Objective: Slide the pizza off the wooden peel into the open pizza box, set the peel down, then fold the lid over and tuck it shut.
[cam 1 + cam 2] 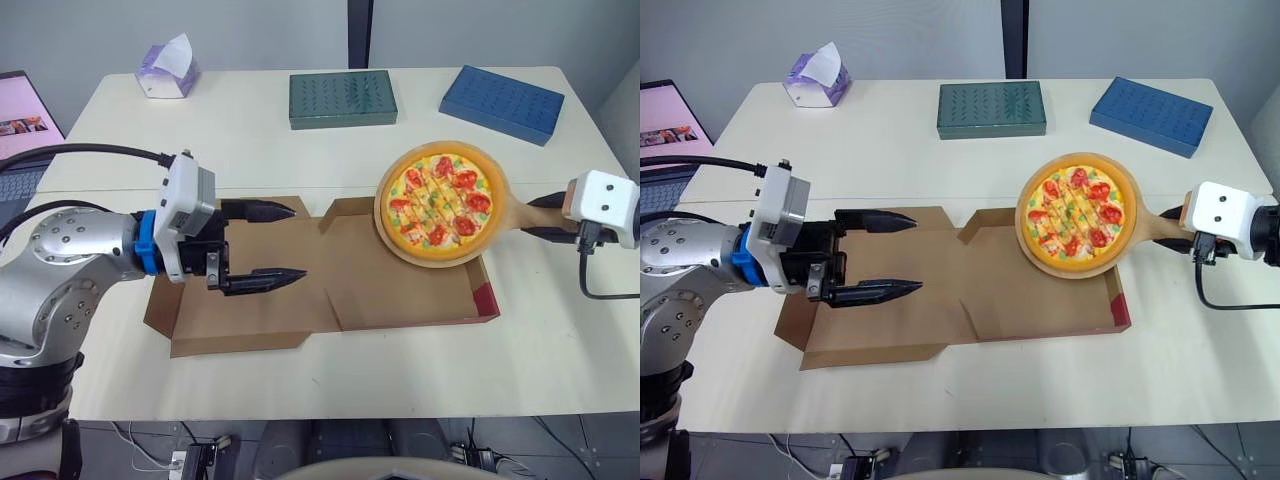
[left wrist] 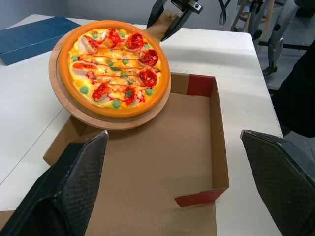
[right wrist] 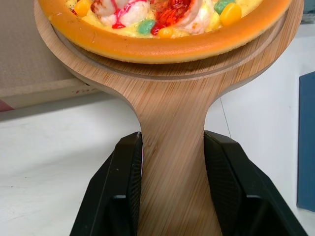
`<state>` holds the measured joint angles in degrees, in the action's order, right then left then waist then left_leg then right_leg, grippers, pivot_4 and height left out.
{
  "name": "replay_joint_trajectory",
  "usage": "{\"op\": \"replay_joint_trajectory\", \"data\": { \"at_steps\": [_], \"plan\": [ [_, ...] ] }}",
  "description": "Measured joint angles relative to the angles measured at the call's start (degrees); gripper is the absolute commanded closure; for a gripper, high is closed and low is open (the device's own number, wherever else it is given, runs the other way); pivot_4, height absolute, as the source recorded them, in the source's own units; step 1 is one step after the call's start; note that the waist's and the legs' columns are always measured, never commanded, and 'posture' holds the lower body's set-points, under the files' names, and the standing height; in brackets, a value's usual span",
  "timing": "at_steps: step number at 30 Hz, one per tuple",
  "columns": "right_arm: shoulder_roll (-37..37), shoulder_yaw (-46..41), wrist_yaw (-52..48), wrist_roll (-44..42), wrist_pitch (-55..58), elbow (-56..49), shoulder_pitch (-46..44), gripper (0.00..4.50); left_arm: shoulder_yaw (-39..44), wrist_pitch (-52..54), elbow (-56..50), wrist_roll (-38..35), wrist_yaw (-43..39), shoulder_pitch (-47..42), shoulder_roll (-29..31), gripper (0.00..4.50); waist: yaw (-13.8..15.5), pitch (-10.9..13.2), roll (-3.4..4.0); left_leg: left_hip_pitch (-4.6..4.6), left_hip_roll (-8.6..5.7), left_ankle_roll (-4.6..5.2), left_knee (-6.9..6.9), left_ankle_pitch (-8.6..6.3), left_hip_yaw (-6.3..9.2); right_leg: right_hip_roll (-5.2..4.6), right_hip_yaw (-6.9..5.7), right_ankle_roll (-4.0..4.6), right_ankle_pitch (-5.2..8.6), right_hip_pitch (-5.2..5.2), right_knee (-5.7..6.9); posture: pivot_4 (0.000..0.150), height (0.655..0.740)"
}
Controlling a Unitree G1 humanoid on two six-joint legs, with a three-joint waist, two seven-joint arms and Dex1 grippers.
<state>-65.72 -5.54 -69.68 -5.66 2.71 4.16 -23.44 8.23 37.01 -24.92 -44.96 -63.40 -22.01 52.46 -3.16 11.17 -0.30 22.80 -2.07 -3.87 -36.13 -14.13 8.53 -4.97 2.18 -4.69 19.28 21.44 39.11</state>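
Note:
The pizza [image 1: 440, 201] with red and green toppings rests on the round wooden peel [image 3: 172, 98], held over the far right corner of the open cardboard pizza box [image 1: 400, 290]. My right gripper [image 1: 545, 216] is shut on the peel's handle [image 3: 172, 162]. The box lid [image 1: 225, 325] lies flat to the left. My left gripper [image 1: 285, 242] hovers open over the lid, fingers pointing right toward the box, nothing between them.
A green box [image 1: 342, 98] and a blue box [image 1: 501, 102] lie at the table's back. A tissue pack [image 1: 168, 70] sits at the back left. A laptop [image 1: 20, 125] stands off the left edge.

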Motion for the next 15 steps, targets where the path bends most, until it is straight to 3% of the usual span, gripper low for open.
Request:
{"op": "replay_joint_trajectory", "data": {
  "at_steps": [15],
  "plan": [
    [-0.1, -0.1, 1.0, 0.0, -3.6, 0.7, -0.6, 2.92, -0.1, 0.0, 0.1, 0.1, 0.0, -0.7, -0.7, 0.00, 0.0, 0.0, 0.00, 0.00, 0.00, -0.02, -0.02, 0.01, -0.01, 0.00, 0.01, 0.00, 0.00, 0.00, 0.01, 0.150, 0.7400]
  ]
}}
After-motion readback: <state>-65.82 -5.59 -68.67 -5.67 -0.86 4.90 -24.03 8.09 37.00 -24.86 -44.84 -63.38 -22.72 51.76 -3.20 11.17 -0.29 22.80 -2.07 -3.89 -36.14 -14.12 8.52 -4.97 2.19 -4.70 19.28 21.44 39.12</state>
